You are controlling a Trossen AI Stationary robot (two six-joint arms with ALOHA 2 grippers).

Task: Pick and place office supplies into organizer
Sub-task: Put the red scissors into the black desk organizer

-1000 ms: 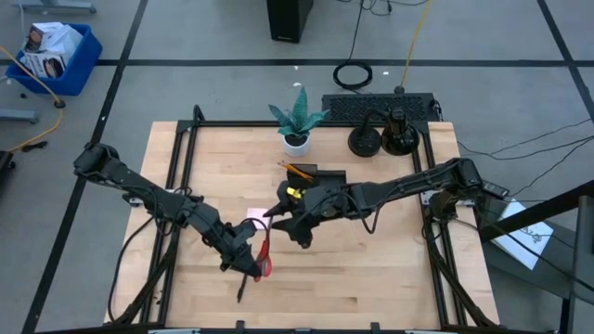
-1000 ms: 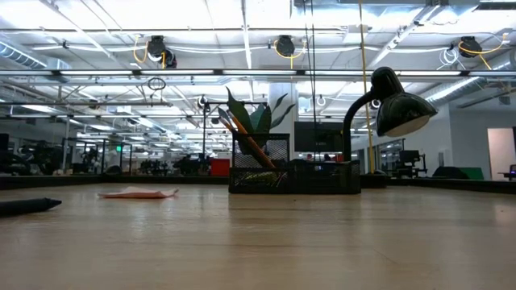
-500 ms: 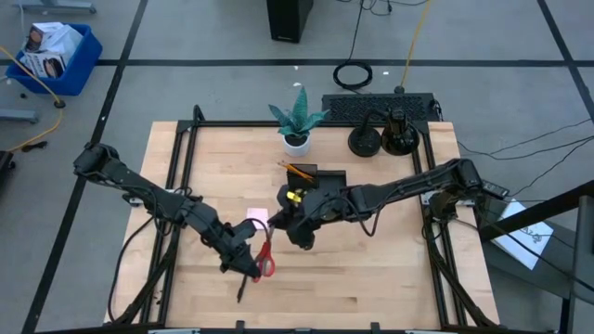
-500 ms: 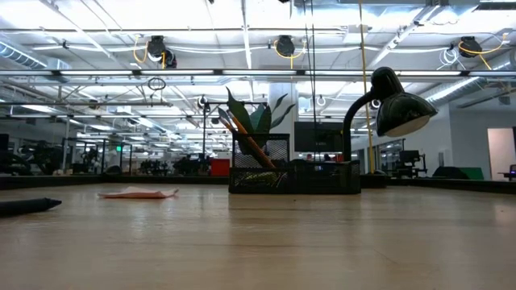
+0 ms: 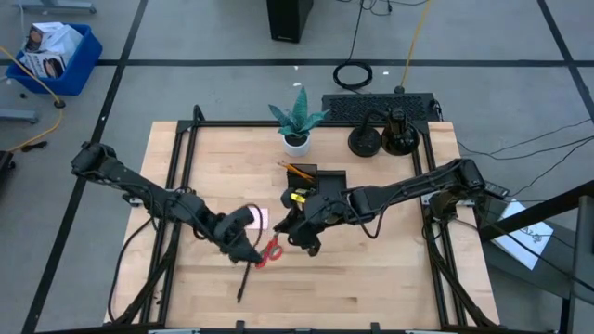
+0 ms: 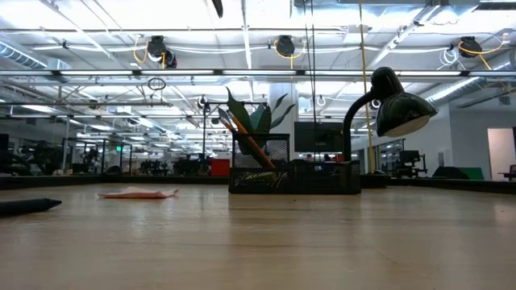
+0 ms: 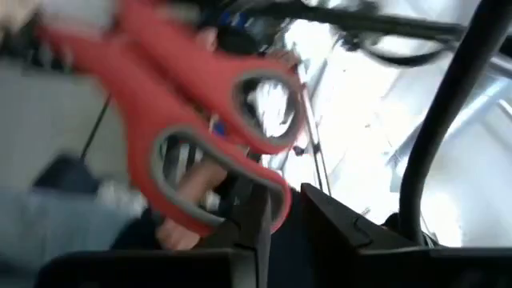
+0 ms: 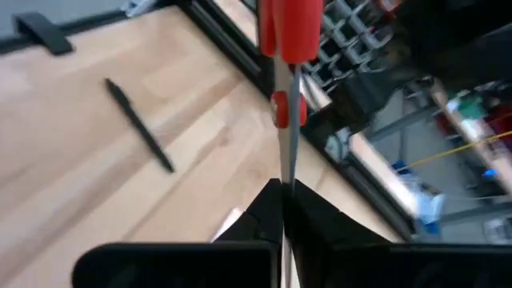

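The red-handled scissors [image 5: 270,250] hang in the air between my two grippers, above the table's middle and near the front. My left gripper [image 5: 255,252] is at the red handles [image 7: 200,112]. My right gripper [image 5: 286,230] is shut on the blades. The black organizer [image 5: 316,178] stands behind them with orange pencils in it. A pink sticky-note pad [image 5: 257,218] and a black pen [image 5: 243,283] lie flat on the table. My left gripper has the outer rim of one handle loop [image 7: 272,196] between its fingertips, reaching in from the table's left. The view is blurred, so how far in the rim reaches does not show. My right gripper pinches the flat sides of the closed metal blades [image 8: 282,172] between its two fingers, near the tip. It comes from the table's right, slanting down, fingers in line with the blades. The scissors are lifted clear, and the handles [image 8: 290,32] point away from the gripper.
A potted plant [image 5: 297,121], a black desk lamp [image 5: 385,130] with round bases and a black keyboard [image 5: 376,107] stand along the far edge. Black frame rails [image 5: 181,186] run along the table's left and right sides. Bare wood lies at the near right.
My right gripper has shut on the scissors' blades. My left gripper has risen a little and rolled its wrist. The scissors, which pointed toward the table's far edge, now slant toward my right gripper.
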